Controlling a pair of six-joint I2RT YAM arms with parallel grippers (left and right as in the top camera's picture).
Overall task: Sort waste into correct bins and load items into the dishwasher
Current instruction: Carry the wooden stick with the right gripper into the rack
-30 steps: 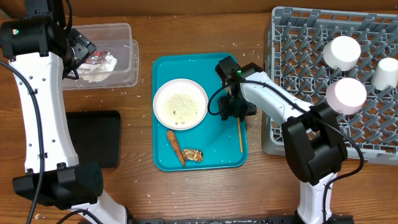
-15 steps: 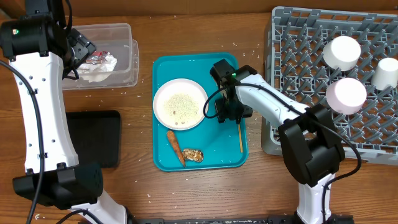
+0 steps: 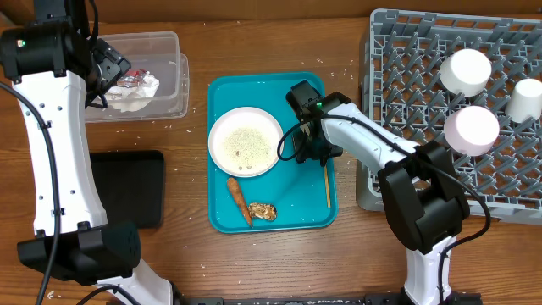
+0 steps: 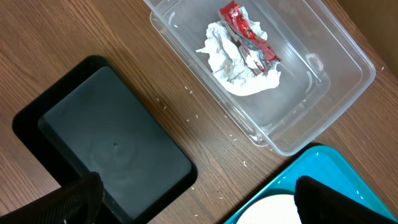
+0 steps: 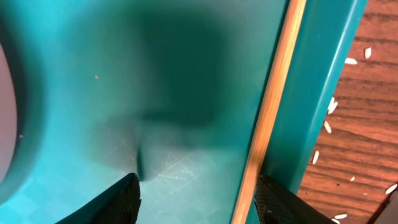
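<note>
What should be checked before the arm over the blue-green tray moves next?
1. Right gripper open and empty: ok.
2. Wooden stick free, lying along the teal tray wall: ok.
3. Plate cleared of rice: not ok.
4. Clear tub has room beside the napkins: ok.
5. Intended target, stick or plate: cannot tell.

I get bright, even overhead light and sharp wide views; right wrist close-up soft, dark shadow on teal tray.
</note>
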